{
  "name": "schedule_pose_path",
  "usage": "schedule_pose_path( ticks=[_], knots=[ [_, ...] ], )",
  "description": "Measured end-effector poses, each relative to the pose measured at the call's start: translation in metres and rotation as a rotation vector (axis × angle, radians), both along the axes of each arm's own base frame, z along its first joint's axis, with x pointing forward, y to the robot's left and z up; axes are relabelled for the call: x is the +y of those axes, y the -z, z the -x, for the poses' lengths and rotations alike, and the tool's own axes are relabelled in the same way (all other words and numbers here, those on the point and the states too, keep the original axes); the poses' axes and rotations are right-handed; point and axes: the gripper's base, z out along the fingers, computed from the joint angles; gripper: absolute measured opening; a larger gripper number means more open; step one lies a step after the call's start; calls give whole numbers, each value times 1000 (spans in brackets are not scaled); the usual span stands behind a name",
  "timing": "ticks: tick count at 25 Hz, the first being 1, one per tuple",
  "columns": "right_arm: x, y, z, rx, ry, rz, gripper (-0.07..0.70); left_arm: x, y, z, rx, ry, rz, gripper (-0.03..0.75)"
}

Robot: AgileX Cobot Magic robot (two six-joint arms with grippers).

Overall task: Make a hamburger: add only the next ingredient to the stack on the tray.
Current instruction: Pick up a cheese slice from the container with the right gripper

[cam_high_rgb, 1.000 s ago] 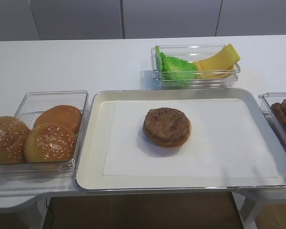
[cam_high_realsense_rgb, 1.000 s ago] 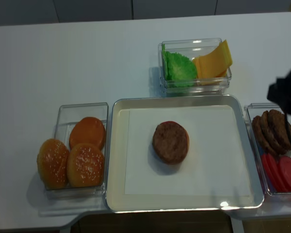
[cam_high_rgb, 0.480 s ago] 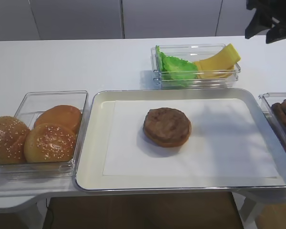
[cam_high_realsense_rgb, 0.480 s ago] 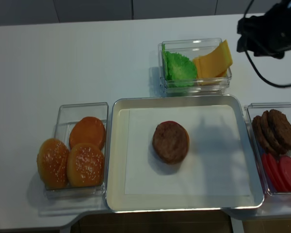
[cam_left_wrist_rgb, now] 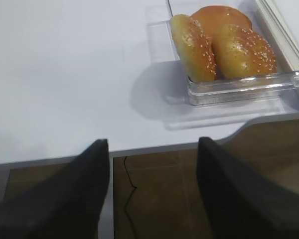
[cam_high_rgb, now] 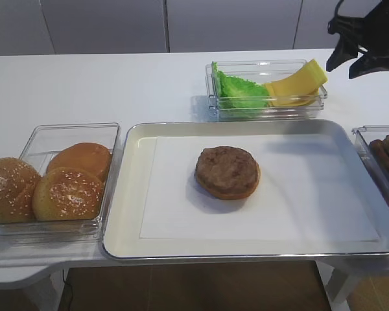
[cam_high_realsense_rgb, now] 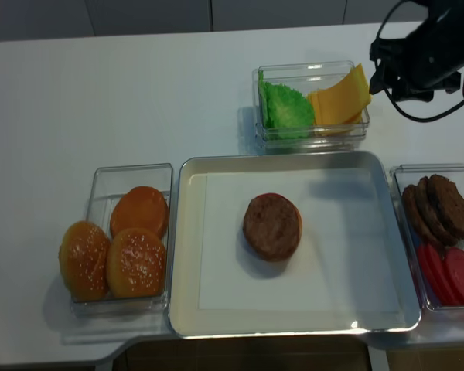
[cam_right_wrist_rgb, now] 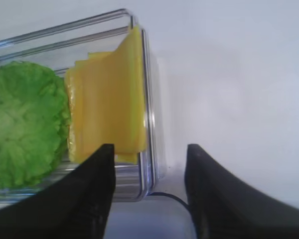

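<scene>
The left tool [cam_left_wrist_rgb: 152, 191] hangs off the desk's front-left edge, its two dark fingers spread apart with nothing between them. Ahead of it on the white desk [cam_high_rgb: 104, 84] sits a clear container of buns [cam_high_rgb: 48, 181], near the front-left corner, holding two sesame-topped domed buns and one smooth golden one.

Just right of that container lies the tray [cam_high_rgb: 131, 194], a silver rimmed rectangle lined with white paper, along the desk's front edge. The stack [cam_high_rgb: 227, 172], a brown patty on a flat bun bottom, rests near the middle of the paper, a little toward the tray's far side.

Behind the tray's far rim stands a clear container [cam_high_rgb: 211, 97] with green lettuce [cam_high_rgb: 241, 91] in its left half and the cheese slice [cam_high_rgb: 297, 83] in its right half, the yellow slices leaning up over the container's right wall.

The right tool [cam_right_wrist_rgb: 148, 191] hovers above the desk's far-right part, just beside the right end of that container. Its fingers are spread wide and grasp nothing; in the wrist view the container's right wall lies between them.

At the desk's right edge another clear container [cam_high_realsense_rgb: 398, 174] holds dark patties [cam_high_realsense_rgb: 437, 205] and red slices [cam_high_realsense_rgb: 452, 274].
</scene>
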Motion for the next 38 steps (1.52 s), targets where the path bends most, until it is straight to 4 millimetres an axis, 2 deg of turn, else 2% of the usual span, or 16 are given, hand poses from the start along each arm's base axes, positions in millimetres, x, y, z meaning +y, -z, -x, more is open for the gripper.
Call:
schedule_pose_path(
  ticks=[4,14,33,38],
  knots=[
    [-9,9,-6,-7,-4,-68,335,0,0,0,0,0,0,415],
    [-5,27,-15,1,-31,-137,297,0,0,0,0,0,0,415],
    [-4,29,-17,-9,-43,-150,22,0,0,0,0,0,0,415],
    [-3,28,-17,-15,-43,-163,13,0,0,0,0,0,0,415]
  ],
)
